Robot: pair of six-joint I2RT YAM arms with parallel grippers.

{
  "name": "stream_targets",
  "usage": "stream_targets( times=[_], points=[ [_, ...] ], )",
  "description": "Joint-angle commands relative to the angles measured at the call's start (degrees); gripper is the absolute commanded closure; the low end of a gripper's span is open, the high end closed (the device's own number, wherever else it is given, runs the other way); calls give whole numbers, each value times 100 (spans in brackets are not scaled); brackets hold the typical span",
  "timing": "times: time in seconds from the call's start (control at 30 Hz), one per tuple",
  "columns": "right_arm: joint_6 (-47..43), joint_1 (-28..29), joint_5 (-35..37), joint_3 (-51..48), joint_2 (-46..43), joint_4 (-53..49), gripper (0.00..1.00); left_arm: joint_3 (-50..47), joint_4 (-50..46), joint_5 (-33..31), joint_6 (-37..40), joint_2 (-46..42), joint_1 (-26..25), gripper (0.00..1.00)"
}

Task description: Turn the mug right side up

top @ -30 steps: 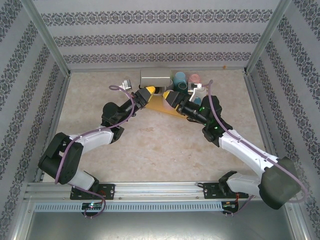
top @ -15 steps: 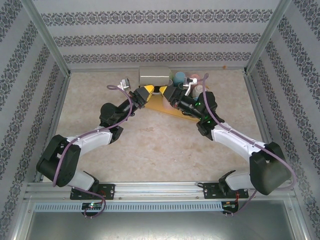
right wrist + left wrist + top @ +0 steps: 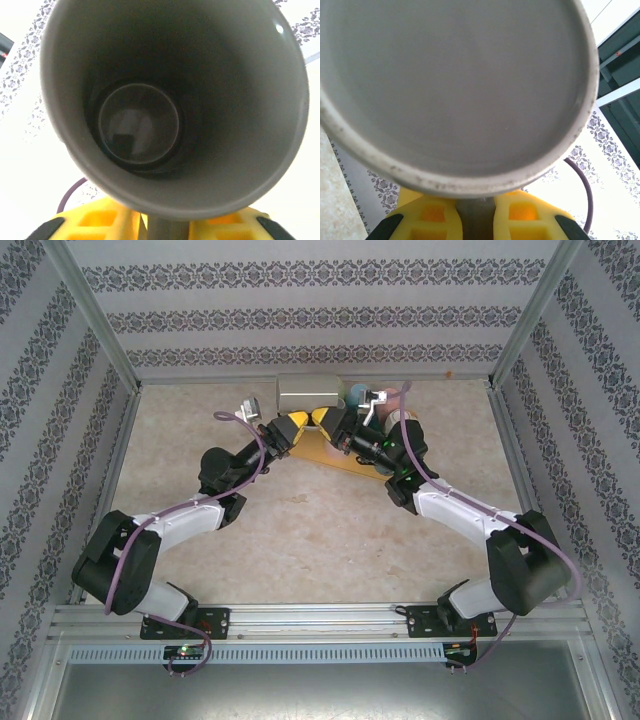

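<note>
A grey mug [image 3: 308,392] hangs on its side above the back middle of the table, between my two grippers. The left wrist view looks at the mug's flat base [image 3: 455,85]; my left gripper [image 3: 475,217] is shut on a grey part of the mug below that base. The right wrist view looks straight into the mug's open mouth [image 3: 240,125]. My right gripper [image 3: 167,227] has its yellow fingers [image 3: 100,222] close on either side of a grey strip under the rim. From above, the left gripper [image 3: 293,426] and the right gripper [image 3: 326,421] meet just under the mug.
A blue cup [image 3: 357,393] and a pink cup [image 3: 392,395] stand at the back wall, right of the mug. A tan board [image 3: 345,458] lies on the table under the right arm. Patterned walls and metal posts enclose the table.
My right gripper has moved left and back to the mug's mouth end and closed its fingers there. The left gripper, holding the mug, has risen slightly.
</note>
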Motion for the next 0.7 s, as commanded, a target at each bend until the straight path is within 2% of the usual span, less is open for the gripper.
stream_targets(
  times=[0.0, 0.13, 0.27, 0.37, 0.43, 0.53, 0.6, 0.67],
  points=[
    [22, 57, 3, 307, -7, 580, 83, -59, 873, 336, 195, -267, -118, 100],
    [-124, 49, 63, 256, -161, 369, 96, -116, 873, 334, 180, -282, -104, 100],
    [-501, 48, 240, 175, -526, -93, 100, -194, 861, 354, 96, -244, -104, 55],
    [-1022, 31, 473, 221, -956, -999, 100, -389, 570, 299, 127, -347, -96, 38],
    [-1447, 28, 662, 331, -1249, -1791, 100, -492, 174, 310, 234, -513, -83, 34],
    [-2079, 24, 913, 516, -1660, -2920, 100, -635, -748, 324, 592, -984, -65, 26],
    [-2520, 26, 1123, 665, -1918, -3616, 100, -684, -1742, 311, 1017, -1456, -51, 26],
    [-3135, 99, 1355, 910, -2127, -4439, 100, -559, -3763, 65, 1751, -2166, -42, 27]
  ],
)
